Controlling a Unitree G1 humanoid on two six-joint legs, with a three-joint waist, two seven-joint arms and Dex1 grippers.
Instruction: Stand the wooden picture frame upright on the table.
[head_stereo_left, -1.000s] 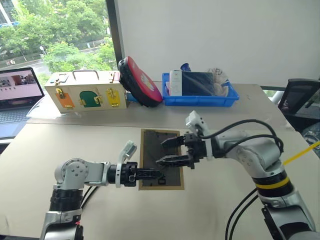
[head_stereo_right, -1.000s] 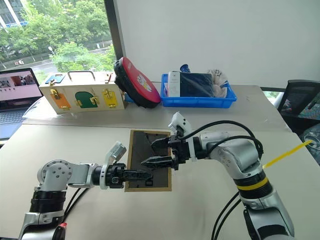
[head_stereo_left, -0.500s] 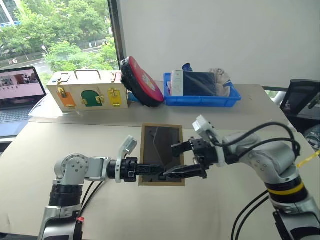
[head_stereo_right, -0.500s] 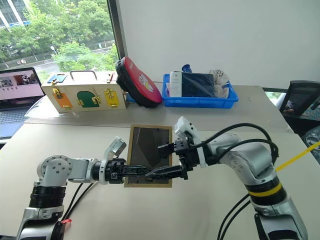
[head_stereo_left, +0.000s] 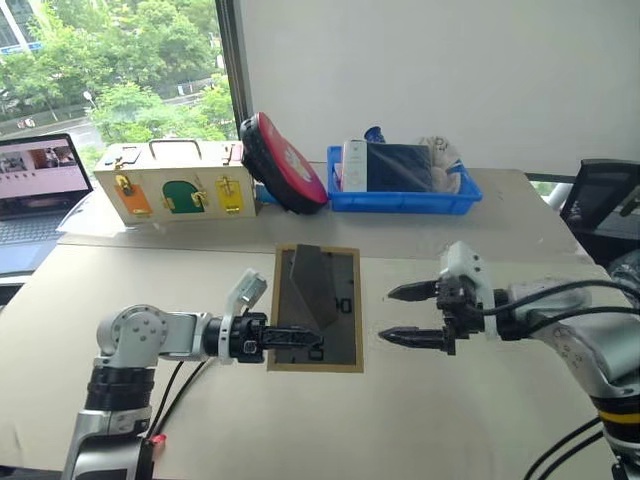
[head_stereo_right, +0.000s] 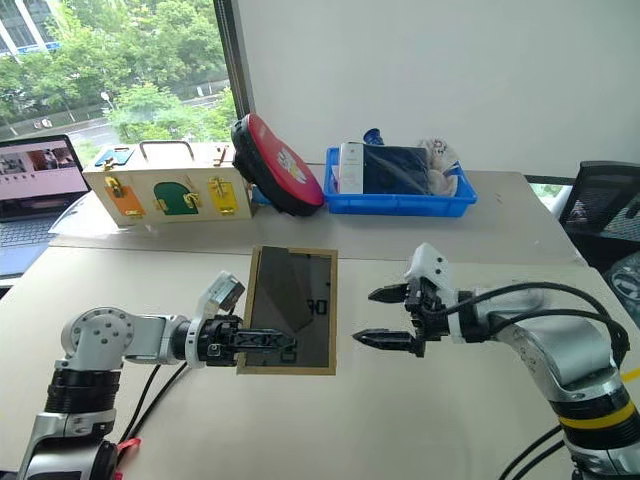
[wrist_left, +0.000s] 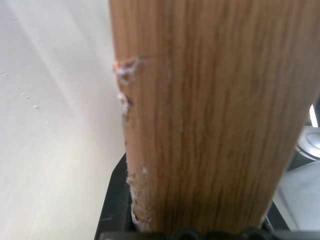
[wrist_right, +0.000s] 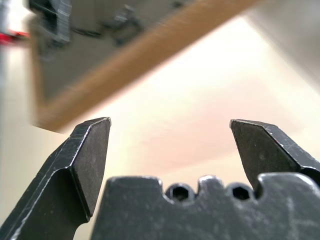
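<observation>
The wooden picture frame (head_stereo_left: 340, 320) shows its dark grey back, with the grey stand (head_stereo_left: 312, 285) folded out from it. My left gripper (head_stereo_left: 295, 343) is shut on the frame's left edge and holds it over the table (head_stereo_left: 450, 420). In the left wrist view the frame's light-wood edge (wrist_left: 210, 115) runs up from between the fingers. My right gripper (head_stereo_left: 388, 314) hangs open to the right of the frame, apart from it, with nothing between its fingers (wrist_right: 90, 150). The frame's corner (wrist_right: 125, 55) lies ahead of them.
At the back of the table stand a cream wooden box (head_stereo_left: 175, 185) with coloured doors, a red round object (head_stereo_left: 280, 160) leaning beside it, and a blue tray (head_stereo_left: 400, 198) of items. A laptop (head_stereo_left: 35, 180) sits far left, a black chair (head_stereo_left: 600, 200) far right.
My right gripper has drawn away to the right, off the frame's back, staying open. The stand now sticks out from the back. The left gripper keeps its hold on the frame.
</observation>
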